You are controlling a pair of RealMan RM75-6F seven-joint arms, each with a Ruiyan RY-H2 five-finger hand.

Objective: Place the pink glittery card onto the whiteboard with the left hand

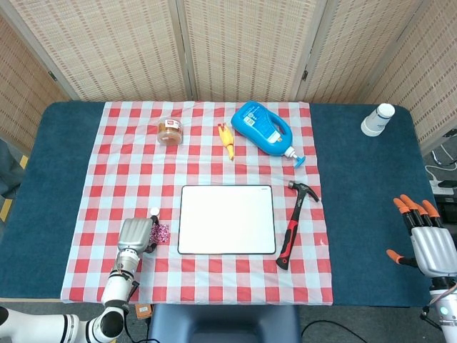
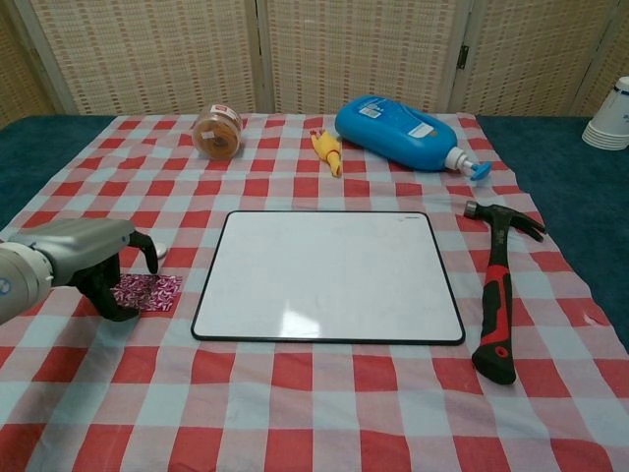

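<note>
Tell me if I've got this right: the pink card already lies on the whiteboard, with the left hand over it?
Not quite. The pink card lies on the checked cloth, left of the whiteboard, not on it. The left hand is indeed over it. The chest view shows this best.

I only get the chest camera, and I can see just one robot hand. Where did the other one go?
Observer: The right hand is far off to the right, past the hammer, by the table's right edge. It holds nothing and its fingers are spread.
Child: What's the white thing cut off at the right side of my picture?
Observer: A white cup. It stands at the far right corner on the bare blue table, off the checked cloth.
Child: So the cloth doesn't cover everything?
Observer: No. From above, blue table shows on both sides of the cloth.
</note>
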